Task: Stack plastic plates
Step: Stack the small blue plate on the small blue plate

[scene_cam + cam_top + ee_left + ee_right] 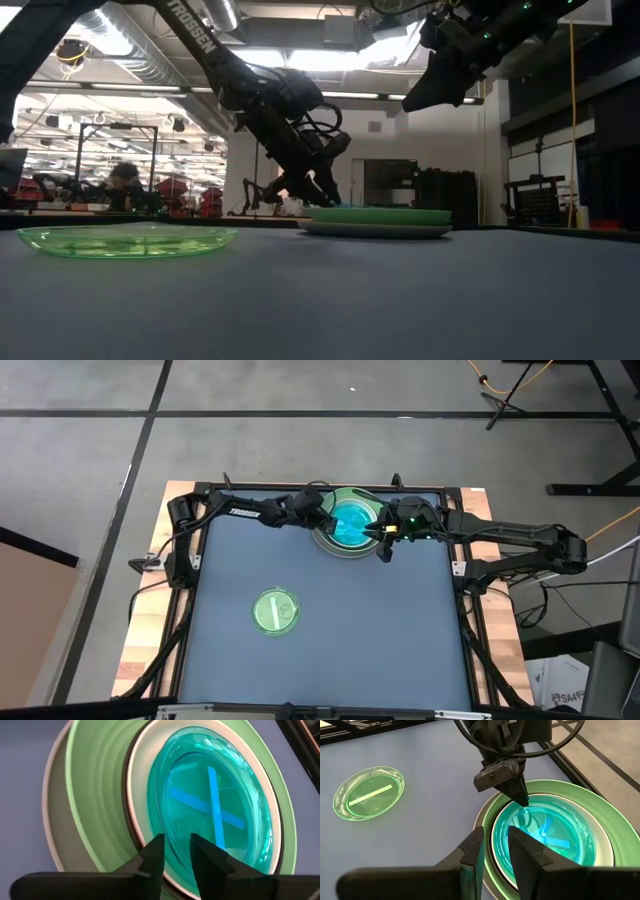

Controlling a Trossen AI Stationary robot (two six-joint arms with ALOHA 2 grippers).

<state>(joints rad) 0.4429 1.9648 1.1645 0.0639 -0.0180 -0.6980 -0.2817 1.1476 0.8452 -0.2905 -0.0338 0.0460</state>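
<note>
The plastic plates (pixel 349 523) form a stack at the table's far edge: grey and light-green large plates below, white rim, translucent blue plates on top. My left gripper (pixel 520 797) is part open at the top blue plate's rim. My right gripper (pixel 492 847) hovers narrowed, empty. One translucent green plate (pixel 275 610) lies apart, nearer, on the dark-blue table mat (pixel 400 640). Workshop behind.
</note>
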